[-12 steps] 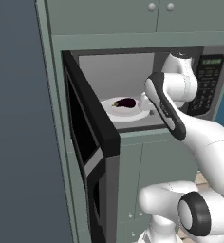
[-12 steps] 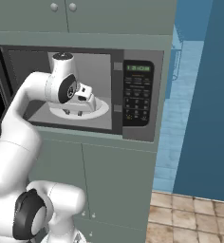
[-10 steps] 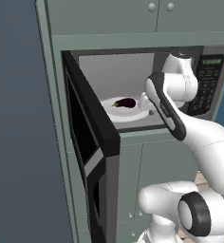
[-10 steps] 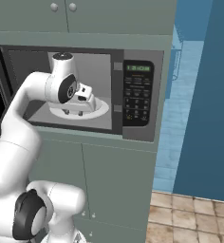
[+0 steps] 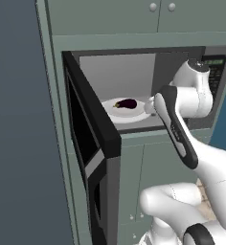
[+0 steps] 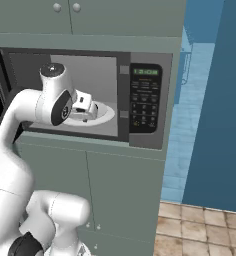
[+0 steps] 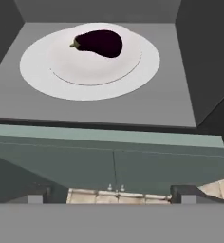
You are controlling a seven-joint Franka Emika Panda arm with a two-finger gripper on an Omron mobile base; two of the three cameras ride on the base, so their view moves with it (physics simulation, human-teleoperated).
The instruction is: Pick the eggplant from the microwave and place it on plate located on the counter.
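The eggplant (image 7: 98,42), dark purple with a small green stem, lies on a white dish (image 7: 133,71) inside the open microwave (image 5: 134,72). It shows as the eggplant (image 5: 127,103) left of my hand. My gripper (image 7: 111,194) is open with nothing between its fingertips (image 7: 35,194). It hovers at the front of the cavity, short of the dish and apart from the eggplant. From the sides, the gripper (image 5: 152,106) sits at the dish's right edge, and the gripper (image 6: 89,115) sits short of the dish (image 6: 106,116). The plate and the counter are out of view.
The black microwave door (image 5: 88,143) stands swung out to the left. The keypad panel (image 6: 144,97) is right of the cavity. Grey-green cabinet fronts (image 6: 105,190) run below the ledge (image 7: 109,135). Cavity walls close in on both sides.
The arm has sunk a little and shifted slightly at the microwave mouth. The eggplant and white dish lie as before, and the jaws stay open.
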